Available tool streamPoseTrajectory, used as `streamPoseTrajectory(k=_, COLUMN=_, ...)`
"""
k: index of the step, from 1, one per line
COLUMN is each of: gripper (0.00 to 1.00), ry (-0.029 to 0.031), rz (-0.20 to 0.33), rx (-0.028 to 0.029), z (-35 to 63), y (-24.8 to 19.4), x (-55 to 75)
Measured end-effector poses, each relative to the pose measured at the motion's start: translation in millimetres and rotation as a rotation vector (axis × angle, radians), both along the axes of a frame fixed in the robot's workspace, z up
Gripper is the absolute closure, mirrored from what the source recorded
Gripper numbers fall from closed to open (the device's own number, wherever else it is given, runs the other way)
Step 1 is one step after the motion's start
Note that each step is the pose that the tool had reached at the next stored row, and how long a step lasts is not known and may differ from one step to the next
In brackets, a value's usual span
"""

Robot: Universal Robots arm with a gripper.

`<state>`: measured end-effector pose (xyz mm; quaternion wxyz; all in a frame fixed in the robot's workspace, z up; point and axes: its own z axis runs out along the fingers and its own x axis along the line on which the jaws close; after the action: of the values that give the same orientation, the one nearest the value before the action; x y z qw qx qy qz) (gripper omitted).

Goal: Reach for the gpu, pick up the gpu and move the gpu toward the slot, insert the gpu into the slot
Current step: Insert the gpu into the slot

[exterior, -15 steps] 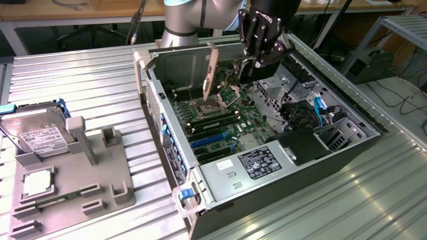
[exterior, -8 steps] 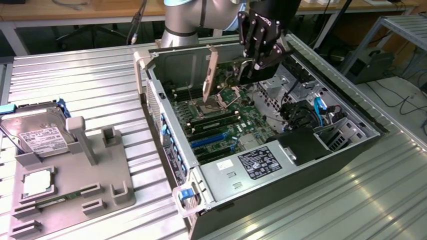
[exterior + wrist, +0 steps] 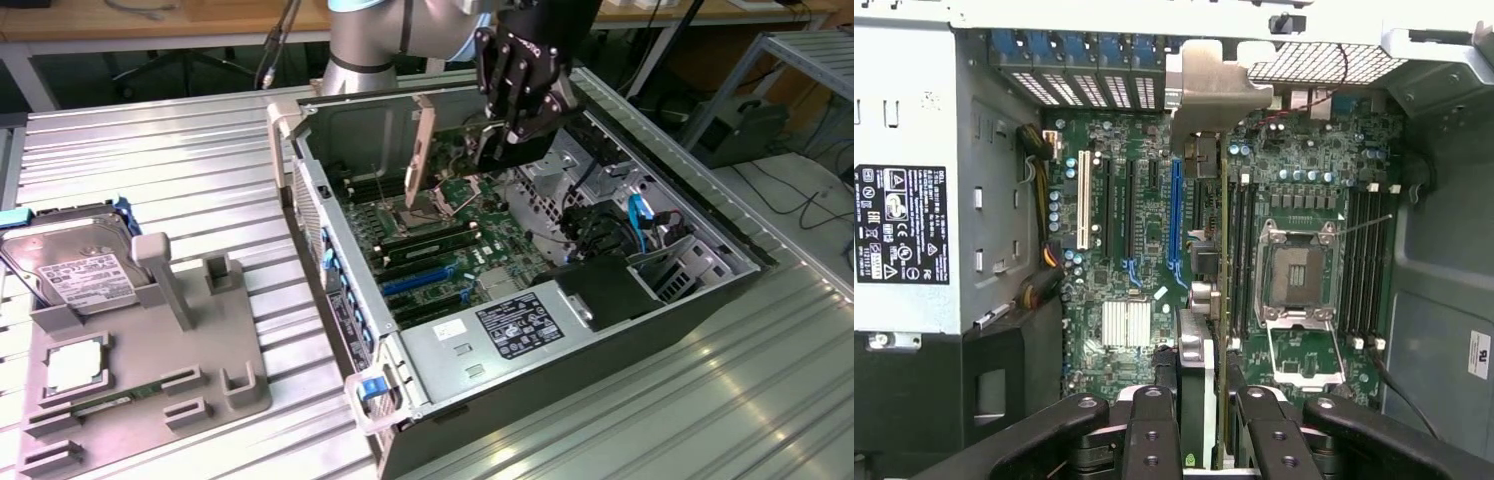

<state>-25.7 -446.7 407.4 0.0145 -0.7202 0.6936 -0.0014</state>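
**Hand holds gpu over the open case**

Exterior view: I see the hand (image 3: pixel 505 140) down inside the top of the open computer case (image 3: pixel 310 190), which lies on its side on the ribbed metal bench (image 3: pixel 174 170). It is clamped on the gpu (image 3: pixel 423 150). The card stands on edge, and its pale metal bracket sits next to the case's rear wall and rises a little past the rim. The card hangs over the processor socket (image 3: pixel 434 210) end of the motherboard (image 3: pixel 494 240). The blue slot (image 3: pixel 416 283) lies further toward the power supply (image 3: pixel 521 325). I cannot tell whether the card's lower edge touches the board. Off to the exterior view's left, a hard drive (image 3: pixel 74 270) leans in a grey fixture (image 3: pixel 147 380), well apart from the case.

Wrist view: the fingers (image 3: pixel 1152 430) press on both faces of the gpu (image 3: pixel 1219 90), which I see edge-on running away from the hand (image 3: pixel 1204 425) to its bracket at the rear wall. The card's line falls between the blue slot (image 3: pixel 1176 220) and the nearer memory slots (image 3: pixel 1239 250), just beside the slot. The socket (image 3: pixel 1297 275) sits open beyond them.
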Motion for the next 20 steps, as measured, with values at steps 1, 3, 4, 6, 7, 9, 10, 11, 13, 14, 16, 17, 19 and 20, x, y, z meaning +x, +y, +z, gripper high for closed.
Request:
streamPoseTrajectory(k=1, gripper=0.73, ry=0.0, rz=0.0, rx=0.0001, z=-0.6, y=0.0, x=0.0)
streamPoseTrajectory(k=3, gripper=0.73, ry=0.0, rz=0.0, rx=0.0, z=-2.2, y=0.0, x=0.0)
streamPoseTrajectory(k=4, gripper=0.73, ry=0.0, rz=0.0, rx=0.0, z=-3.1, y=0.0, x=0.0)
streamPoseTrajectory(k=6, gripper=0.73, ry=0.0, rz=0.0, rx=0.0, z=-5.0, y=0.0, x=0.0)
streamPoseTrajectory(k=7, gripper=0.73, ry=-0.0001, rz=0.0, rx=0.0001, z=-5.9, y=0.0, x=0.0)
streamPoseTrajectory(k=9, gripper=0.73, ry=0.0, rz=0.0, rx=0.0, z=-7.4, y=0.0, x=0.0)
streamPoseTrajectory(k=10, gripper=0.73, ry=0.0, rz=0.0, rx=0.0001, z=-8.1, y=0.0, x=0.0)
streamPoseTrajectory(k=11, gripper=0.73, ry=0.0, rz=0.0, rx=0.0001, z=-9.0, y=0.0, x=0.0)
streamPoseTrajectory(k=13, gripper=0.73, ry=-0.0001, rz=0.0, rx=0.0001, z=-10.4, y=0.0, x=0.0)
streamPoseTrajectory(k=14, gripper=0.73, ry=0.0, rz=0.0, rx=0.0, z=-11.1, y=0.0, x=0.0)
streamPoseTrajectory(k=16, gripper=0.73, ry=-0.0001, rz=0.0, rx=0.0, z=-12.3, y=0.0, x=0.0)
streamPoseTrajectory(k=17, gripper=0.73, ry=-0.0001, rz=0.0, rx=0.0, z=-12.9, y=0.0, x=0.0)
streamPoseTrajectory(k=19, gripper=0.73, ry=-0.0002, rz=0.0, rx=0.0001, z=-14.1, y=0.0, x=0.0)
streamPoseTrajectory(k=20, gripper=0.73, ry=-0.0003, rz=0.0, rx=0.0, z=-14.6, y=0.0, x=0.0)
